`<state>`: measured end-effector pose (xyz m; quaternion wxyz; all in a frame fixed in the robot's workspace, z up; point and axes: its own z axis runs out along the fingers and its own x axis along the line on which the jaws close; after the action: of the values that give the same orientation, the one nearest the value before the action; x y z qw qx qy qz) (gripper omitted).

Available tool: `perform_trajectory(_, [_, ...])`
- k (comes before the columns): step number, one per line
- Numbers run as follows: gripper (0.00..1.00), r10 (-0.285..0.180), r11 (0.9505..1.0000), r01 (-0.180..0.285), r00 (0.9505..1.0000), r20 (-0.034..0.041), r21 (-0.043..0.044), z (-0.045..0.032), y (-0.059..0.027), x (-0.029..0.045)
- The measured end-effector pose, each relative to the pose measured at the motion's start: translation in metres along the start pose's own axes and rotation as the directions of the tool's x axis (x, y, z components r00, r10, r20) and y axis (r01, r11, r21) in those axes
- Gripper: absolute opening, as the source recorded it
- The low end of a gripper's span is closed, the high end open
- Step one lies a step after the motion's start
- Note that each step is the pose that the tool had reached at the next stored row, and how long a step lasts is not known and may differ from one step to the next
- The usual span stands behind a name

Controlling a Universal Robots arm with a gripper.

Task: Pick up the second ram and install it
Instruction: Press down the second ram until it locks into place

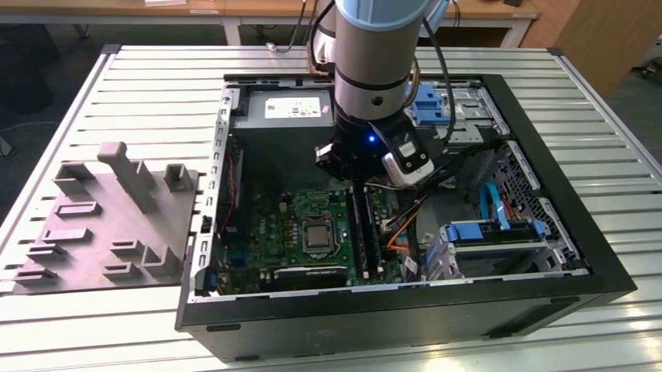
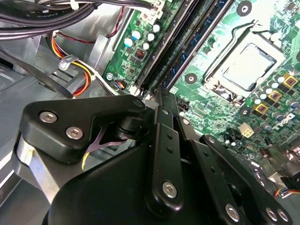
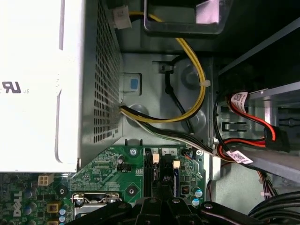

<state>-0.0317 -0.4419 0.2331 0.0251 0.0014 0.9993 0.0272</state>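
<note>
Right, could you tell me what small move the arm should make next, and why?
Likely a slow, straight press downward. The gripper hangs directly over the long black plastic memory slots on the green motherboard, with the thin dark blue-green memory stick lying along them beneath it; whether it is fully seated cannot be told.

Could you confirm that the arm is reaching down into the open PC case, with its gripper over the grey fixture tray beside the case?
Not quite: the arm does reach into the open case, but the gripper is over the memory slots on the motherboard, not the fixture tray, which lies outside the case toward the exterior view's left. The exterior view shows this.
</note>
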Motion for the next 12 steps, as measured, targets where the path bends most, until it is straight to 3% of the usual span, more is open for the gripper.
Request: perform_trajectory(12, [0.1,0.0,1.0,0.0,1.0,0.0002,0.0001,0.002,-0.0001,0.0015])
